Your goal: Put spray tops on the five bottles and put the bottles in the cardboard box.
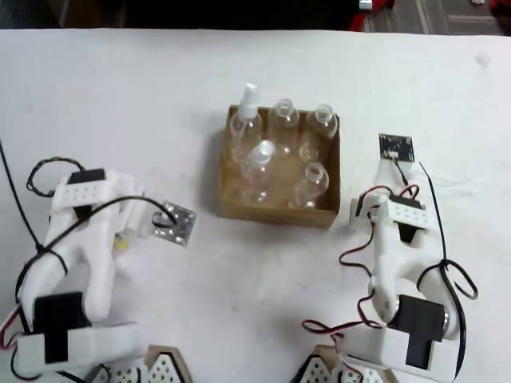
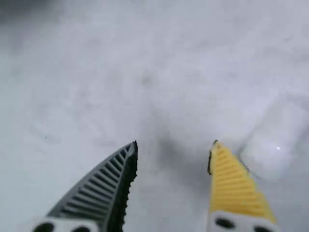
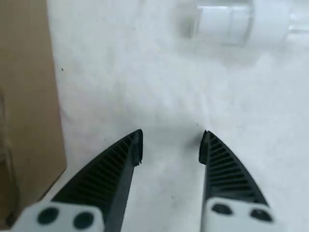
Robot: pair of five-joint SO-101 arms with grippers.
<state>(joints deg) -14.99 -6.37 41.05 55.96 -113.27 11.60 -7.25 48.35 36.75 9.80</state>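
The white tabletop (image 1: 120, 96) carries two arms at its near edge. The left arm (image 1: 80, 239) holds its jaws apart and empty, and so does the right arm (image 1: 399, 255). Between them, mid-tabletop, sits the cardboard box (image 1: 275, 214) with five bottles (image 1: 283, 120) upright inside, two of them topped. A loose spray top (image 3: 231, 21) lies near the right jaws.

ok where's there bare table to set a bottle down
Bare table runs wide behind the cardboard box, and a patch lies in front of it between the left arm and the right arm. The box is crowded with five bottles.
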